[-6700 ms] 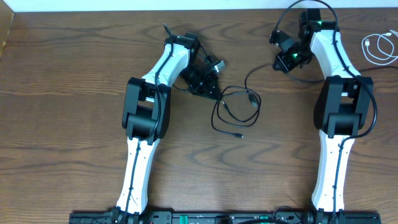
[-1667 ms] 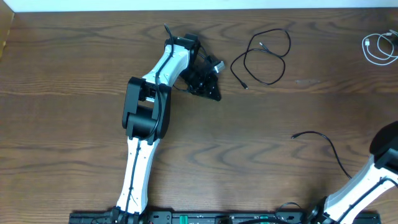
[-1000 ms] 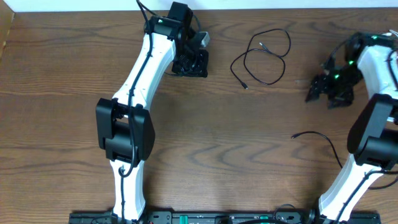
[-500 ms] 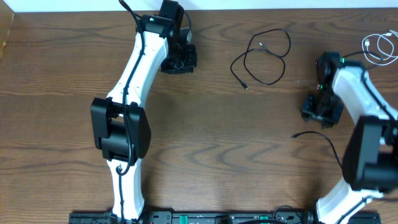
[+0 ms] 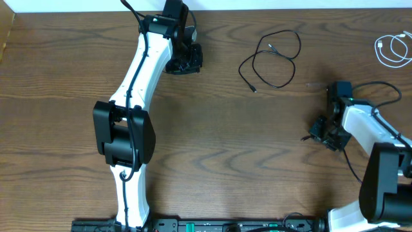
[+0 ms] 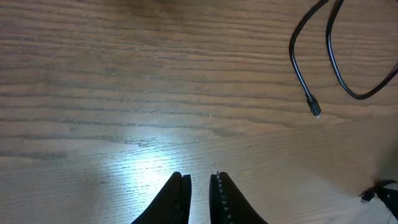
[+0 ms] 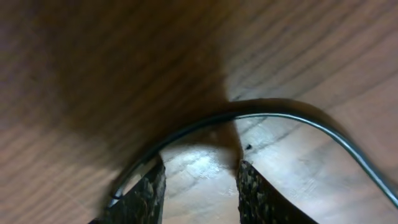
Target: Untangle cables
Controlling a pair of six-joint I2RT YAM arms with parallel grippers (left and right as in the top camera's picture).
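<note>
Cables separated; last cord in work.

The black cable (image 5: 300,46) lies in a loose loop at the upper centre of the table (image 5: 212,148), and the white cable (image 5: 394,51) is coiled at the upper right edge. They are well apart and nowhere cross. A further thin black cord (image 5: 351,169) runs along the right side; whether it is a task cable or arm wiring cannot be told. The right claw (image 5: 324,132) is low over this cord's free end. Its fingers are apart, the cord arcs just past the tips, and nothing is clamped. The left claw (image 5: 183,63), at the upper left, is almost closed on nothing. Judged state: the untangling is largely done. What is left is the black cable's self-overlapping loop and the placing of the right-hand cord.
</note>
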